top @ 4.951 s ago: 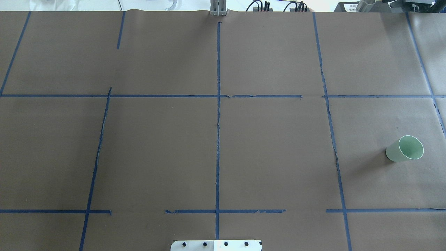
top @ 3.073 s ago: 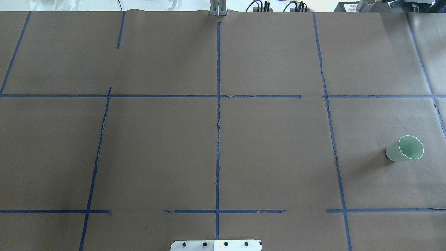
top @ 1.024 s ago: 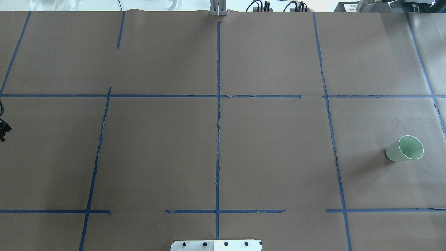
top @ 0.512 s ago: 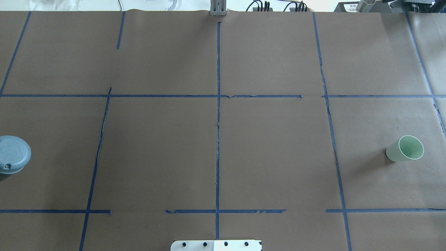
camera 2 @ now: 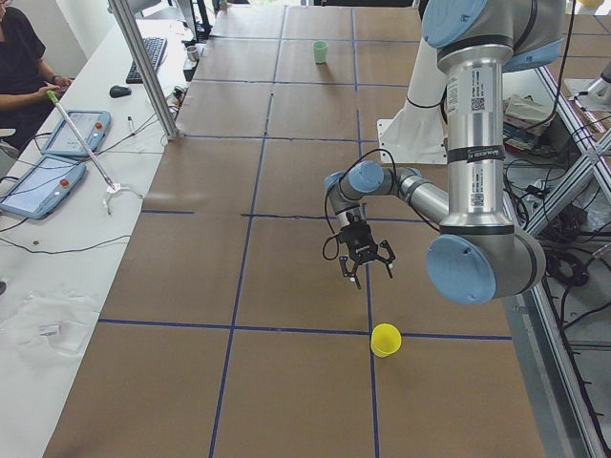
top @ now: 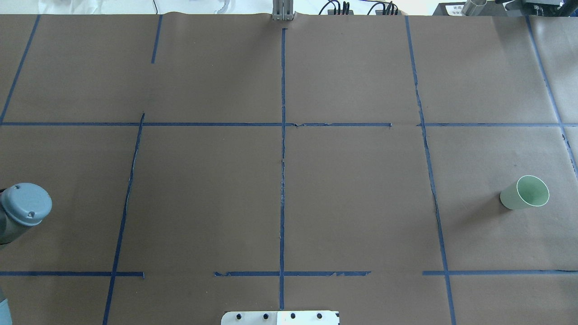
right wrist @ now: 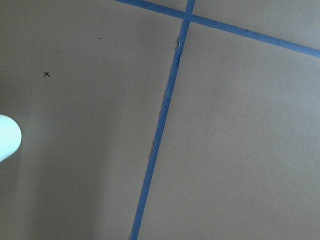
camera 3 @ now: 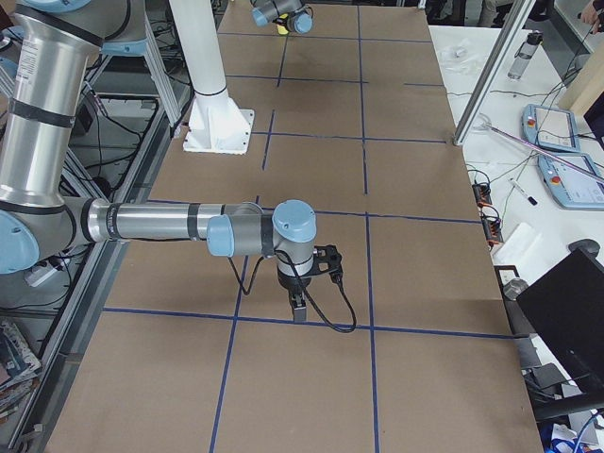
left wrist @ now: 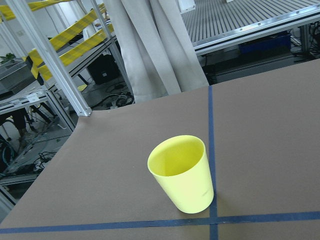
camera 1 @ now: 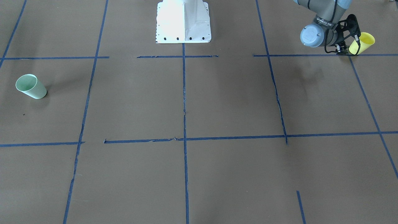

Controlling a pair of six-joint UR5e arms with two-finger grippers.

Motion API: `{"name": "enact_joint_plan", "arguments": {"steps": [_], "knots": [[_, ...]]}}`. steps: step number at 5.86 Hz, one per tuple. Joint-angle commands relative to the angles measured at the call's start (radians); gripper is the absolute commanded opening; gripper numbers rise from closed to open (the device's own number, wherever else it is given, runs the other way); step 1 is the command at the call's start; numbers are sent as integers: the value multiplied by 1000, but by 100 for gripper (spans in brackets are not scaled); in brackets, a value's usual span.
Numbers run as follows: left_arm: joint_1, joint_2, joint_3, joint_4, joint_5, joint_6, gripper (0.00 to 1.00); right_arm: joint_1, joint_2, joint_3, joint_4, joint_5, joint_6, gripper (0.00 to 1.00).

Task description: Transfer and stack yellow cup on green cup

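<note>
The yellow cup (camera 1: 362,43) stands upright at a tape crossing on my left side; it also shows in the exterior left view (camera 2: 385,339) and fills the middle of the left wrist view (left wrist: 182,172). My left gripper (camera 1: 343,51) hovers above the table just short of the cup, apart from it, fingers spread open and empty (camera 2: 370,277). The green cup (top: 526,192) stands alone at the far right (camera 1: 30,86). My right gripper (camera 3: 297,310) points down near the table; I cannot tell if it is open. No fingers show in either wrist view.
The white robot base plate (camera 1: 183,21) sits at the table's near middle edge. Blue tape lines (top: 282,149) grid the brown table cover. An operators' side table with tablets (camera 2: 67,134) and a metal post (camera 2: 143,67) stand beyond the far edge.
My left arm's grey wrist joint has come into the overhead view at the left edge and moved a little right and down. The green cup has not moved.
</note>
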State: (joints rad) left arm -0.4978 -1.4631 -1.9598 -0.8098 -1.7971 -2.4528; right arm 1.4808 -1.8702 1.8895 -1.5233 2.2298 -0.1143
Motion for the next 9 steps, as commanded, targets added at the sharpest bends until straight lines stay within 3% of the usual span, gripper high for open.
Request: {"name": "enact_joint_plan", "arguments": {"steps": [1, 3, 6, 9], "knots": [[-1, -26, 154, -44, -8, 2, 100, 0, -1, 0, -1, -12, -4, 100], [-7, -14, 246, -113, -10, -126, 100, 0, -1, 2, 0, -12, -8, 100], [-4, -22, 362, -112, -1, -193, 100, 0, -4, 3, -1, -10, -8, 100], [-5, -8, 374, -117, 1, -230, 100, 0, -4, 5, -3, -9, -8, 100]]}}
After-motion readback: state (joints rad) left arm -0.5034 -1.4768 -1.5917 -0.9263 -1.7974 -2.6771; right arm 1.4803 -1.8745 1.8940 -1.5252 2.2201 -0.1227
